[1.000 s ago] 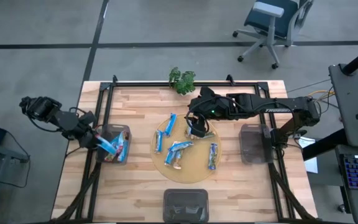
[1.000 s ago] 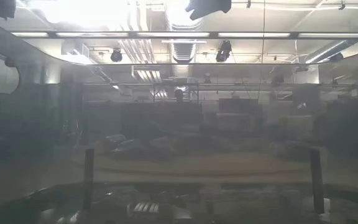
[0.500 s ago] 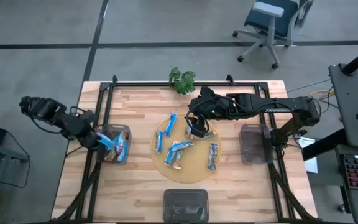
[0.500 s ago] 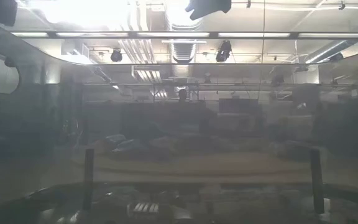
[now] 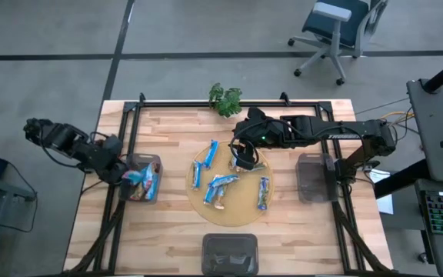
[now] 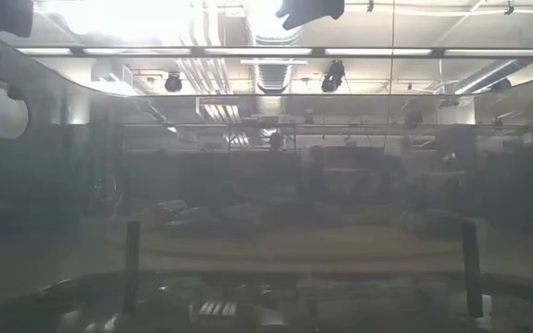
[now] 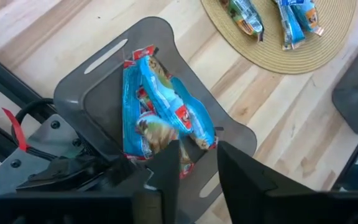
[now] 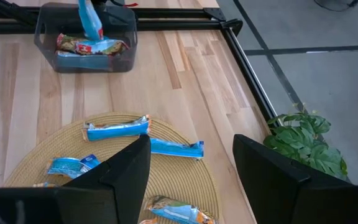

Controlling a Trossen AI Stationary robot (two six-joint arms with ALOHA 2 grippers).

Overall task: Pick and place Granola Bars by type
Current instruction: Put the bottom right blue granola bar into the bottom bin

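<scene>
Several blue foil granola bars (image 5: 212, 151) lie on a round woven mat (image 5: 237, 211) at the table's middle. More bars lie in the grey bin (image 5: 154, 163) at the left. My left gripper (image 7: 197, 171) hangs over that bin, fingers a little apart, with the end of a blue bar (image 7: 160, 106) reaching into the gap. My right gripper (image 8: 191, 180) hovers open above the mat's far part, with nothing between its fingers. My left gripper comes at the bin slanting down from the table's left. The blue bar's near end (image 7: 191, 146) sits between its parted fingers, and I cannot tell whether they touch it. The bar's red-marked far end (image 7: 135, 59) rests on the bars in the bin.
A grey bin (image 5: 314, 177) stands at the right and a third bin (image 5: 229, 252) at the near edge. A small green plant (image 5: 225, 98) sits at the far edge. A black frame rail (image 8: 241, 37) runs along the table's sides.
My left gripper has tipped further down over the left bin. The blue bar still sticks up out of the bin. My right arm has kept still.
</scene>
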